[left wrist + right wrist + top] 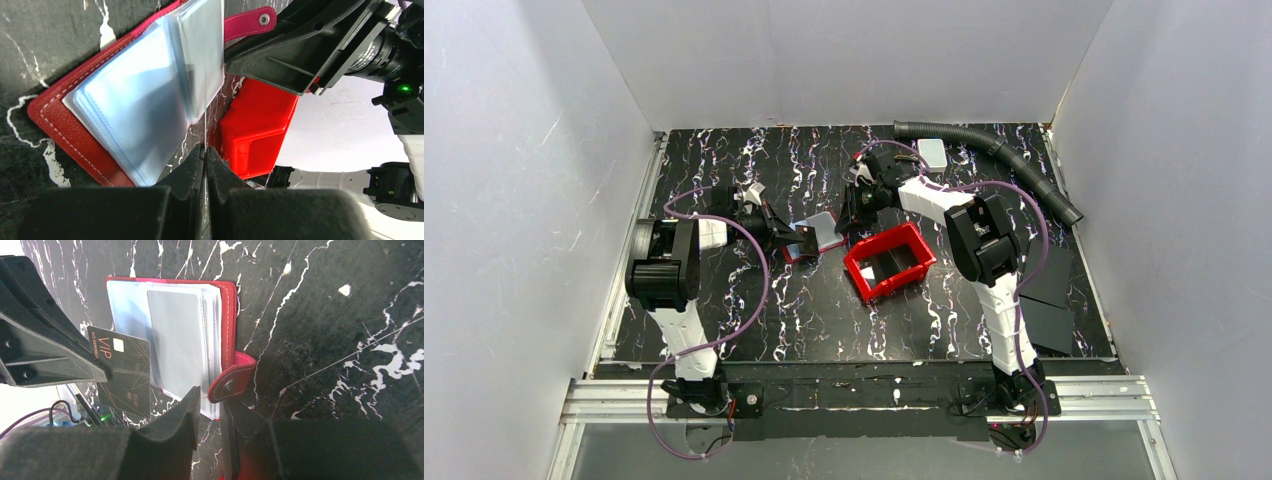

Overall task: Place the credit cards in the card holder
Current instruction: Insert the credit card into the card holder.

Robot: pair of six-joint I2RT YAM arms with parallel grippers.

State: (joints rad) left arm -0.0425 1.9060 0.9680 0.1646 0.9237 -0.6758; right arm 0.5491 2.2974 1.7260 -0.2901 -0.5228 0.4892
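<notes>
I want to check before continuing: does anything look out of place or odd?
Nothing spilled or broken. The red bin sits skewed to the table edges, and the black VIP card in the left fingers is tilted at the open card holder's edge.

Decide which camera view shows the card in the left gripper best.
Right wrist: the black VIP card faces the camera, print readable. Left wrist sees only its thin edge; the top view shows just a small dark patch.

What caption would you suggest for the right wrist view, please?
Left gripper holds a black VIP card at the open card holder, its snap strap at the fingertips of the right gripper.
</notes>
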